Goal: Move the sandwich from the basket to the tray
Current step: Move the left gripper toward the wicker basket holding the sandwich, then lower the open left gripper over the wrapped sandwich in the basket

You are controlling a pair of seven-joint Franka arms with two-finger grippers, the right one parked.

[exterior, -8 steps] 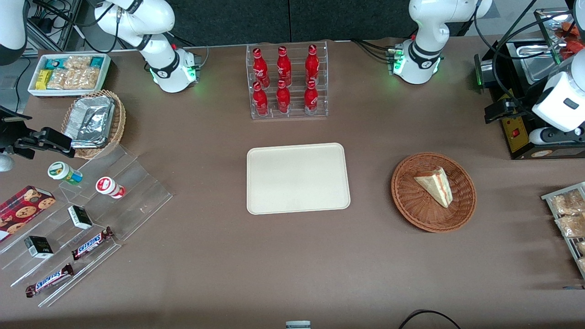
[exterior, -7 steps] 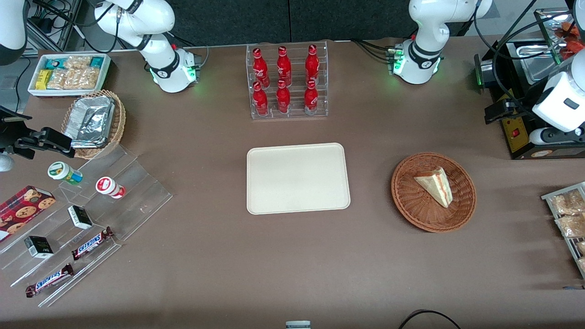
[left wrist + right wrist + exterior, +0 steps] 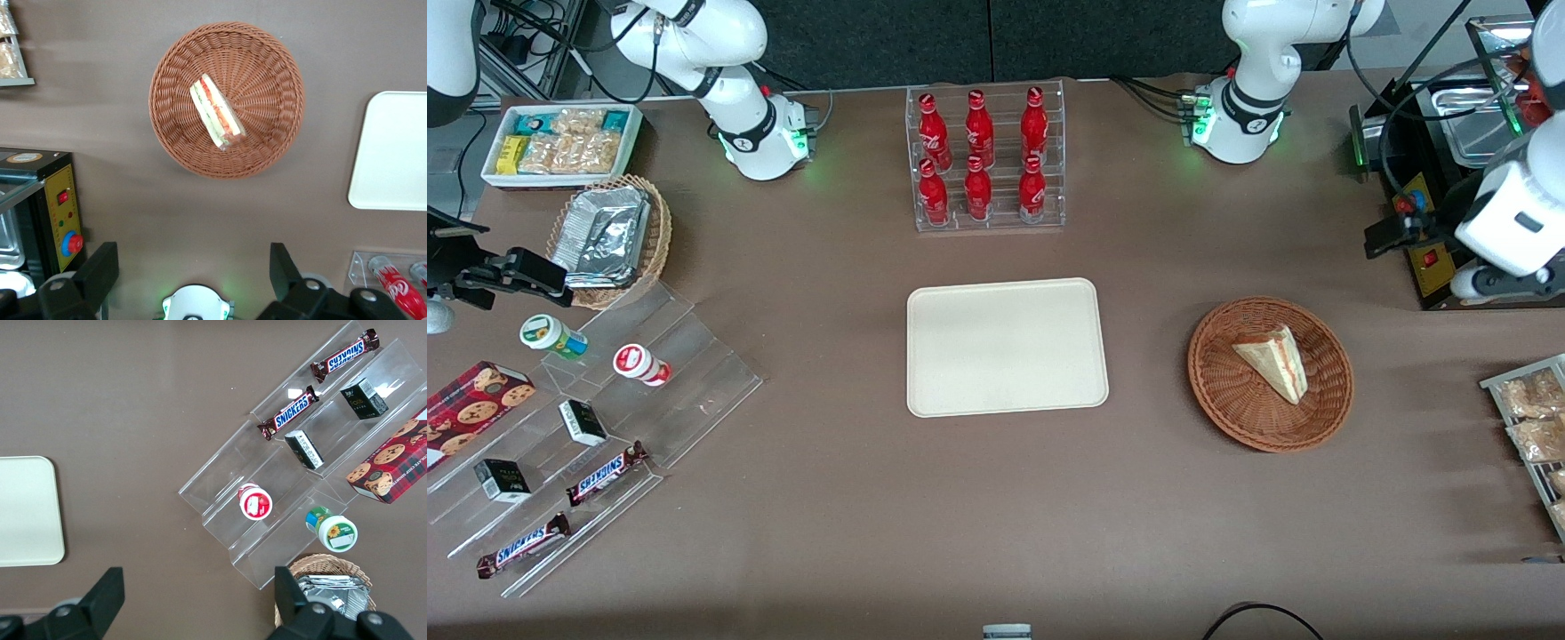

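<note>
From the front, the working arm is cut off at the frame edge, its gripper [image 3: 1396, 233] high near the black machine [image 3: 1432, 178]. One sandwich [image 3: 1272, 360] lies in the basket [image 3: 1227, 391] on the brown table [image 3: 996, 498], beside one tray [image 3: 1007, 348]; six red bottles [image 3: 978, 156] stand in a rack.

Left wrist view: fingers [image 3: 100, 267] spread wide, empty, beside the basket [image 3: 267, 133], the tray [image 3: 393, 153] partly cropped

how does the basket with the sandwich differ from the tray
The basket is round, reddish-brown and woven; the tray is rectangular, cream and smooth. The basket holds the sandwich; the tray holds nothing. The basket lies nearer the working arm's end; the tray sits mid-table. Both are shallow and rest flat on the table. The tool hangs open above the table beside the basket.
</note>
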